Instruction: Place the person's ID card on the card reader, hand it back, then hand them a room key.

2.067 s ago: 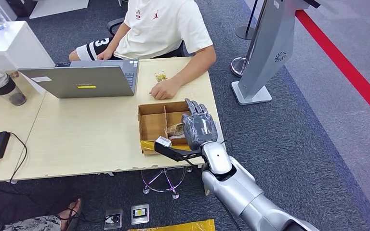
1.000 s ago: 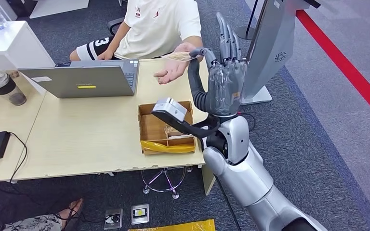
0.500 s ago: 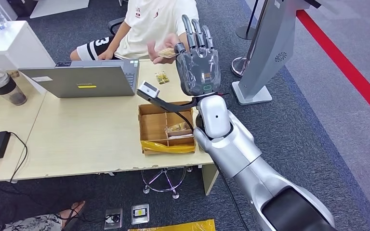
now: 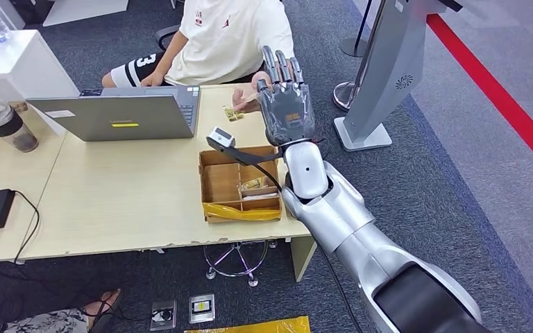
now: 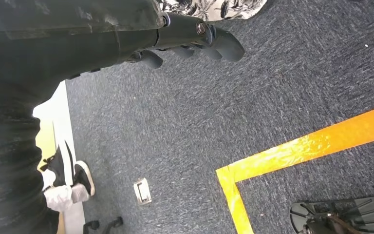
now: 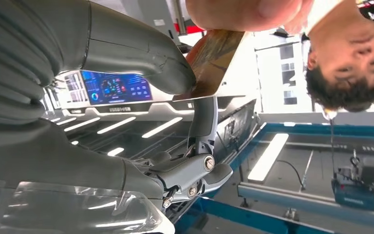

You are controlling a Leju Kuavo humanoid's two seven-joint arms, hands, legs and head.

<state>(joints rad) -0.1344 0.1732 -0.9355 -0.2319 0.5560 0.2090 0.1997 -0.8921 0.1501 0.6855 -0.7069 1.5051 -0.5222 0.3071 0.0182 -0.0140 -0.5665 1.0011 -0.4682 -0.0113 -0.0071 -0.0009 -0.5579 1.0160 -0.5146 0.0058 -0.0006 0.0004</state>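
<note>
Right now my right robot hand (image 4: 286,104) is raised in the upper middle of the head view, fingers pointing up, past the wooden box (image 4: 239,183) on the surface (image 4: 125,201). Its thumb (image 6: 136,53) presses the card (image 6: 212,61) against a finger, while the person's hand (image 6: 246,12) pinches the card's far end. My left robot hand (image 5: 195,41) hangs over carpet, fingers curled, holding nothing.

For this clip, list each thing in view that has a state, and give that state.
Right hand: raised, pinching the brown card.
Brown card: held by the robot's thumb and by the person's hand.
Left hand: hanging over grey carpet, holding nothing.
Grey laptop: open.
Compartmented wooden tray: holds cards.
Dark lidded cup: upright, lid on.
</note>
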